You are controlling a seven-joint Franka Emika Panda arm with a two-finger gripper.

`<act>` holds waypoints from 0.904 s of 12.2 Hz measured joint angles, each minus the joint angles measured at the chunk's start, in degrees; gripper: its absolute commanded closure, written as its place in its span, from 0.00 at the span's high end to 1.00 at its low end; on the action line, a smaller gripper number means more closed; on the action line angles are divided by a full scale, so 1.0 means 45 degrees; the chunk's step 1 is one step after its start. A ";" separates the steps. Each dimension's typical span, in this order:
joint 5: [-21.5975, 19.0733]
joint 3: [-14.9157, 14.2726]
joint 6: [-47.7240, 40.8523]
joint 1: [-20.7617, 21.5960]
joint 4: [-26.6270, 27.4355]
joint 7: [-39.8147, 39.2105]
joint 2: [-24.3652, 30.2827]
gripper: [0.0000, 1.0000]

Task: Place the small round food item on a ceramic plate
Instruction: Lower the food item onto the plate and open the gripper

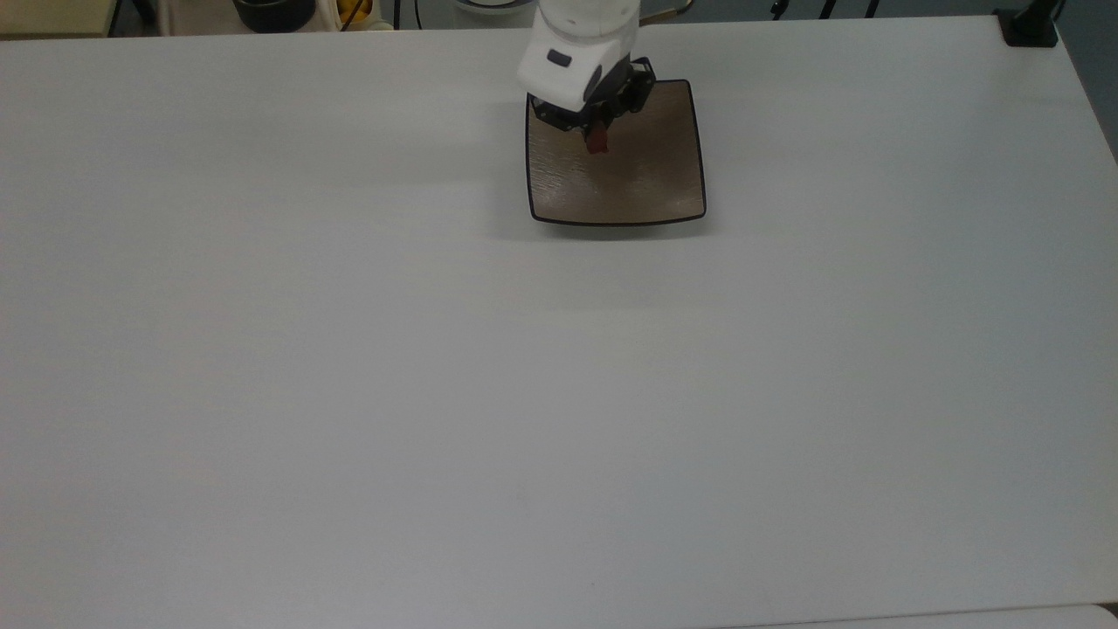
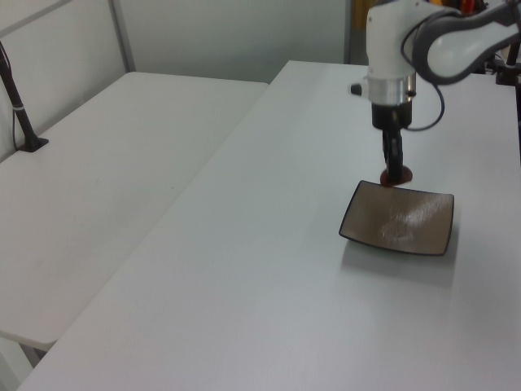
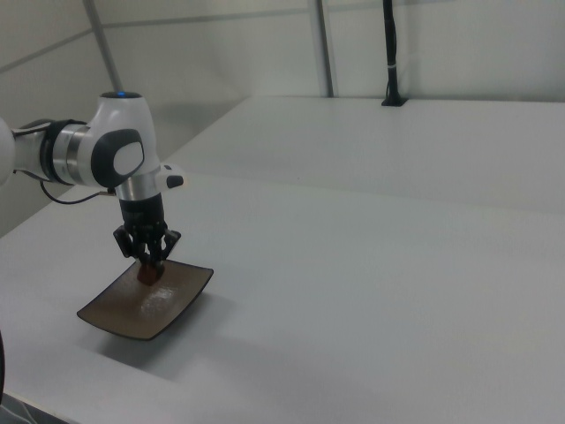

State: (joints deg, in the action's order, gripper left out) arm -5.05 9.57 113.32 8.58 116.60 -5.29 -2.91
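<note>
- The white counter (image 1: 559,393) is bare across its near part in the top view.
- The ceramic plate (image 1: 646,188) sits toward the far edge of the counter, slightly right of centre in the top view; it is square, brownish-tan, with a thin dark rim and upturned edges.
- The gripper (image 1: 597,140) points straight down over the plate's far-left part in the top view, its jaws closed on the small round food item (image 1: 597,142).
- In the right view the reddish-brown food item (image 3: 148,273) appears to hang just above the plate's (image 3: 168,309) surface, though contact is hard to judge.
- In the left view the gripper (image 2: 394,174) holds the item at the plate's (image 2: 407,232) far-left rim.
- The white arm (image 1: 581,44) reaches in from the counter's far edge in the top view.
</note>
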 measured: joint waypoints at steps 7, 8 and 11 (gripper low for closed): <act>-0.0008 0.0145 0.1374 0.0177 0.0223 0.1804 -0.1538 1.00; -0.0008 0.0145 0.1375 0.0169 0.0170 0.1806 -0.1516 1.00; -0.0008 0.0142 0.0974 0.0057 -0.0256 0.1810 -0.1402 1.00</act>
State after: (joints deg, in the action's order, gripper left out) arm -5.09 10.21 117.70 8.84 115.45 2.86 -9.21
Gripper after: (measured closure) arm 0.000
